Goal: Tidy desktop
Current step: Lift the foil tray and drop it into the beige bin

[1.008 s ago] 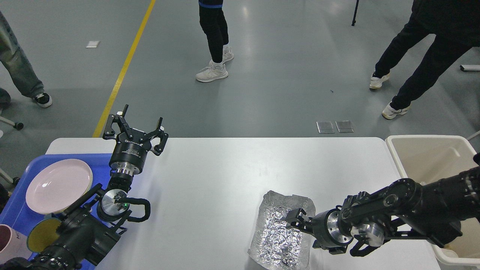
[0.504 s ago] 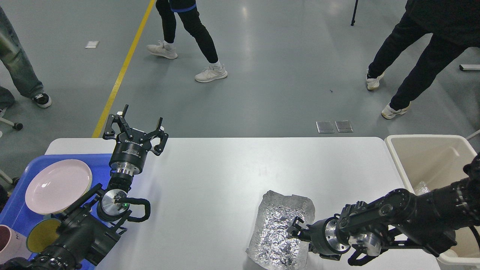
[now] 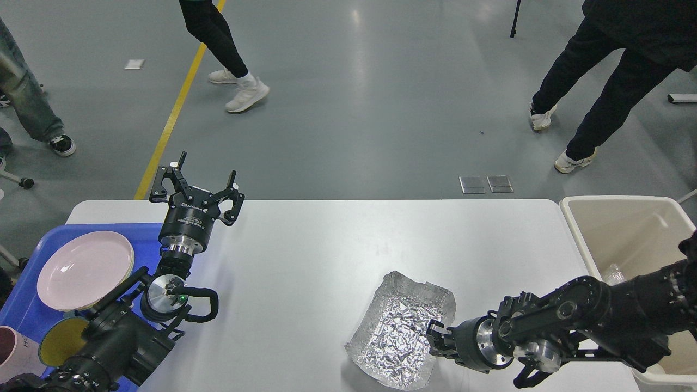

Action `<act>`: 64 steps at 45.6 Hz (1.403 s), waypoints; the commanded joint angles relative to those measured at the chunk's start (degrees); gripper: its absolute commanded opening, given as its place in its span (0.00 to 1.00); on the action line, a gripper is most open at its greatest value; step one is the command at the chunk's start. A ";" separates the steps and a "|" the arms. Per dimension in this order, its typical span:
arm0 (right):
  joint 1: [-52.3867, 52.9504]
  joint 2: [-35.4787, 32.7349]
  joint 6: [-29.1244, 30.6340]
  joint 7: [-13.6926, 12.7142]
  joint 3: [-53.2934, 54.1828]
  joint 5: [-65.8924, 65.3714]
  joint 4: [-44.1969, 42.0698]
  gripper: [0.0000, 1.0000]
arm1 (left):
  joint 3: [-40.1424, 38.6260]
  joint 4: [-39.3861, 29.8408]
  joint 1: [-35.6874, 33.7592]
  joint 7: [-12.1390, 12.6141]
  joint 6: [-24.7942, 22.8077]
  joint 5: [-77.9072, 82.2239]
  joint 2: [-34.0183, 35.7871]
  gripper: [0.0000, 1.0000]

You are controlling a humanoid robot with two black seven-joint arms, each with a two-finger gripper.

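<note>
**Silvery wrapper at right jaws, near edge of tabletop**

White tabletop (image 3: pixel 326 245) spans the view. One crumpled silvery wrapper (image 3: pixel 400 329) lies near its near edge, right of centre. Right gripper (image 3: pixel 435 338) sits at the wrapper's right edge; jaws dark and small, probably pinching the wrapper, but cannot tell. Left gripper (image 3: pixel 196 188) hangs over the far left corner, jaws spread, holding nothing. One blue tray (image 3: pixel 24 302) at the left edge carries one pink plate (image 3: pixel 84 269). One beige bin (image 3: pixel 621 228) stands beside the right edge.

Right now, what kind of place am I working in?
Probably a robot lab or workshop hall, not a home: grey industrial floor with a yellow line, bystanders' legs, a white desktop staged with a blue tray.
</note>
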 commanded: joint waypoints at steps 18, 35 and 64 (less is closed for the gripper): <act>15.45 -10.30 5.51 -0.01 -3.44 -0.01 4.73 0.00 | 0.00 0.00 0.00 0.00 0.00 0.00 0.08 0.96; 42.04 -16.56 17.84 -0.27 -14.44 -0.01 9.32 0.00 | 0.00 0.00 0.00 0.00 0.00 0.00 0.08 0.96; -21.66 -11.64 5.19 -0.36 -11.92 1.05 -70.37 0.00 | 0.00 0.00 0.00 0.00 0.00 0.00 0.08 0.96</act>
